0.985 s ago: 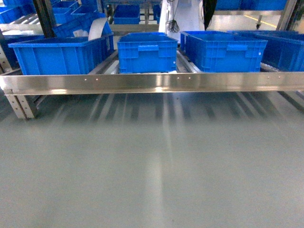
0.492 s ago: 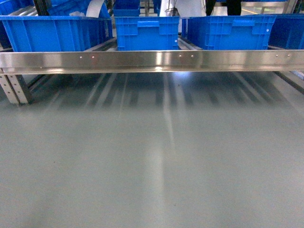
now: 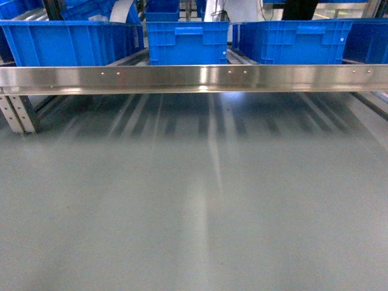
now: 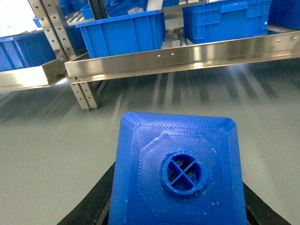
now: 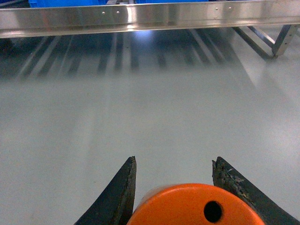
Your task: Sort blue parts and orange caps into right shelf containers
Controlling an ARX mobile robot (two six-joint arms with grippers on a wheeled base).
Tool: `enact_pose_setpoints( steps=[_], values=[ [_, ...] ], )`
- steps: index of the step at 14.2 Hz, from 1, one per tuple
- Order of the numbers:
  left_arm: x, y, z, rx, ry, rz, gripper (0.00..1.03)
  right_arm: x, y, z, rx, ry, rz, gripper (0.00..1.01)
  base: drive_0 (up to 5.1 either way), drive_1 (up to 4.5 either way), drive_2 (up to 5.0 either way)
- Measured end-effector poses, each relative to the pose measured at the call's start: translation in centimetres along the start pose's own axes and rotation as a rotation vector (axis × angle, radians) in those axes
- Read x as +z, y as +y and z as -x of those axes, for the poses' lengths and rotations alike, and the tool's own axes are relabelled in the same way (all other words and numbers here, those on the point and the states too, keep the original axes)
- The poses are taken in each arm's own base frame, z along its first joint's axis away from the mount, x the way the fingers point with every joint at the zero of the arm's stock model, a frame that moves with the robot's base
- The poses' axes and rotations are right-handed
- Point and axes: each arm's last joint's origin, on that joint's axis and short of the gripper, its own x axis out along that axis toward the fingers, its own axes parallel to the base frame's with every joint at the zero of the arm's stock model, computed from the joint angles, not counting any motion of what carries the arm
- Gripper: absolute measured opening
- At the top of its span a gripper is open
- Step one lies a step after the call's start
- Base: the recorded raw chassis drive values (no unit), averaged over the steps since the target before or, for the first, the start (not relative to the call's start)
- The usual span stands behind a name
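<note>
The left gripper (image 4: 176,206) is clamped on a small bright-blue rectangular plastic block (image 4: 178,173) with a round knob on top, its dark fingers hugging both flanks. It looks rigid, light and faintly ridged, so a side grip should hold. Ahead, large ribbed blue plastic crates (image 3: 188,41) sit on the shelf behind a polished steel rail (image 3: 194,77). The right gripper (image 5: 176,187) pinches a smooth orange cylindrical cap (image 5: 194,206) between its black fingers; likely light, hard and slippery, best squeezed across the curved side
</note>
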Motion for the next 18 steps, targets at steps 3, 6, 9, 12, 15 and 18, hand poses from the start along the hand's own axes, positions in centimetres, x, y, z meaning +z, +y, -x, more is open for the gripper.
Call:
enact_pose_setpoints(
  steps=[3,6,9,12,15,18],
  values=[
    [0.02,0.0,0.02,0.0,-0.002,0.0,0.44,0.02,0.0,0.0,0.001,-0.002,-0.001,0.43,0.0,0.0,0.0],
    [0.03,-0.02,0.02,-0.004,-0.002,0.0,0.44,0.0,0.0,0.0,0.0,0.0,0.0,0.43,0.0,0.0,0.0],
    [0.01,-0.03,0.02,-0.005,0.0,0.0,0.44,0.01,0.0,0.0,-0.001,-0.002,0.0,0.43,0.0,0.0,0.0],
    [0.04,-0.02,0.01,-0.004,-0.004,0.0,0.44,0.02,0.0,0.0,-0.001,-0.002,-0.001,0.43,0.0,1.23,-1.3],
    [0.04,-0.06,0.0,-0.009,-0.005,0.0,0.44,0.02,0.0,0.0,-0.001,-0.002,-0.001,0.43,-0.1,3.7,-3.9],
    [-0.02,-0.02,-0.01,-0.004,0.002,0.0,0.44,0.0,0.0,-0.01,-0.001,0.0,0.0,0.43,-0.1,3.7,-3.9]
  ],
)
